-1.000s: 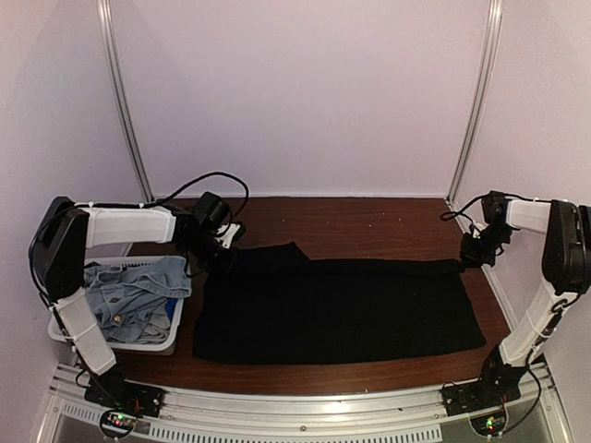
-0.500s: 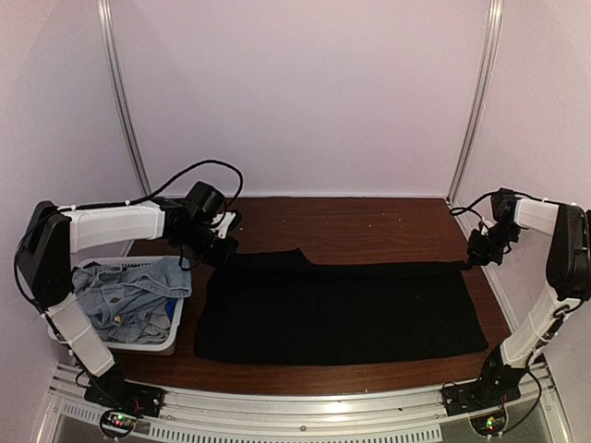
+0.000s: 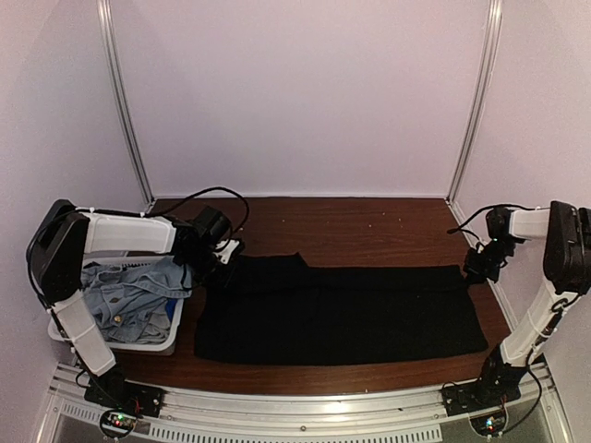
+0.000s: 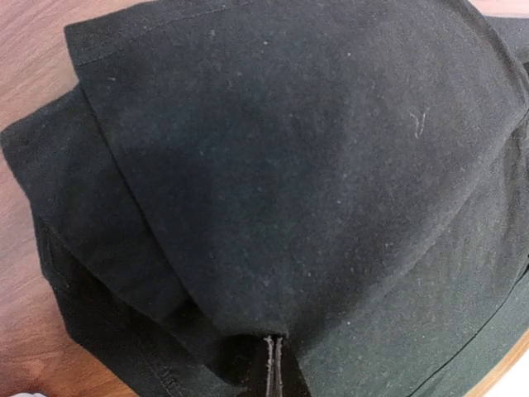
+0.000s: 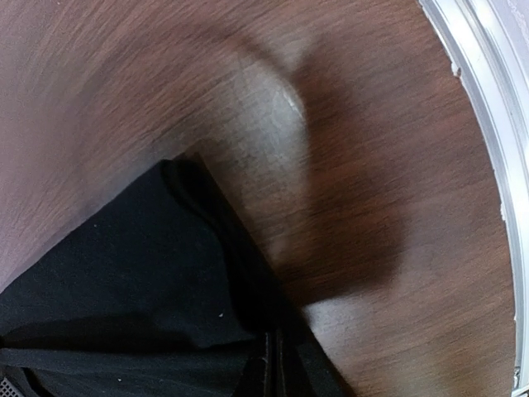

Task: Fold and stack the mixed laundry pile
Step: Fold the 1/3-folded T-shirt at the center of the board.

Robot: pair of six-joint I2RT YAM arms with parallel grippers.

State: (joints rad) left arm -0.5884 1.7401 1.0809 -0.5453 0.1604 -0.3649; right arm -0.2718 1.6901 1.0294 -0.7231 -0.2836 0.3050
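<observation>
Left gripper (image 4: 273,364): fingers pressed together at the bottom centre of the left wrist view, pinching a gathered fold of a large black shirt (image 4: 289,165) of soft knit fabric, whose layers fan out from the pinch and fill almost the whole frame. In the top view the left gripper (image 3: 224,262) sits at the upper-left corner of the garment, where a raised flap of cloth stands higher than the rest of the far edge. Right gripper (image 5: 273,356): fingers likewise together at the bottom centre of the right wrist view, clamped on the hem near a corner of the black shirt (image 5: 124,273); the corner points to the upper centre of that frame, with a dark shadow on the wood just right of it. In the top view the right gripper (image 3: 476,268) is at the upper-right corner of the cloth. Black shirt (image 3: 342,314) lies spread as a wide, flat band across the middle of the dark brown wooden table (image 3: 369,221), reaching from near the left arm to near the right arm. Lower left of the top view: a white plastic slatted basket (image 3: 120,340) just beside the shirt's left edge, holding a crumpled light-blue denim buttoned piece (image 3: 129,291) that spills over its rim. A silver metal frame rail (image 5: 488,124) curves down the right edge of the right wrist view.
</observation>
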